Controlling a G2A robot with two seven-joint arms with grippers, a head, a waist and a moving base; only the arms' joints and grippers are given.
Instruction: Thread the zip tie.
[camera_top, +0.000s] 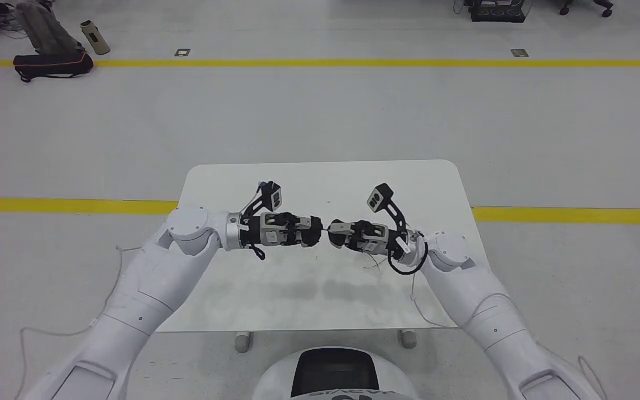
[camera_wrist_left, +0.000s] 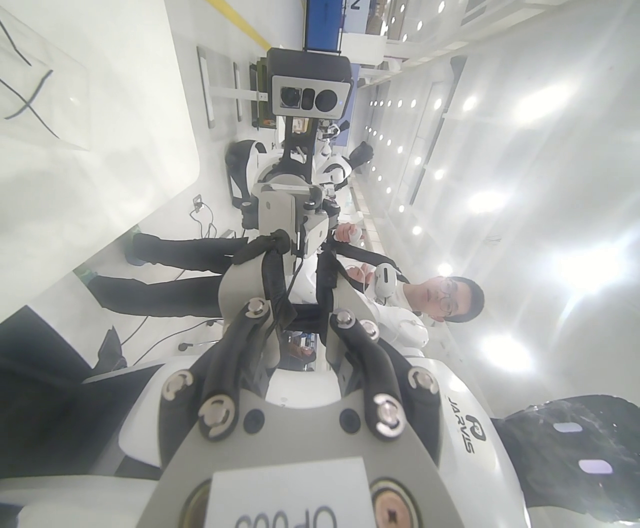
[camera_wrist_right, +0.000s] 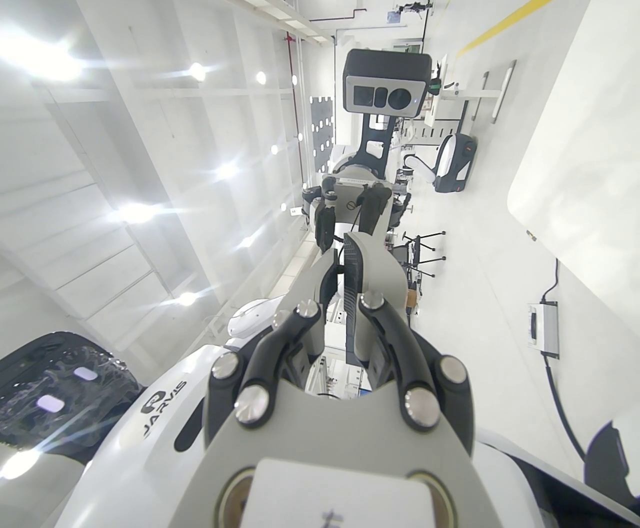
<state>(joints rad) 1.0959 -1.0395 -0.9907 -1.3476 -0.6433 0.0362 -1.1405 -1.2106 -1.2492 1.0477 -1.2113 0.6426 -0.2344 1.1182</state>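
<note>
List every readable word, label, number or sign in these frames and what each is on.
Maker's name on white robot shell, left wrist view: brand, not quoted.
Same mark on white shell, right wrist view: not quoted.
White tag, left wrist view: upside down, cut by the edge, incomplete.
White label, right wrist view: cut off, unreadable.
Top view: nothing legible.

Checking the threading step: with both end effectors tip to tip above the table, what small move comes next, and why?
Probably open the right end effector a little, leaving the zip tie to the left end effector: the thin dark strand bridges the small gap between their facing tips.
</note>
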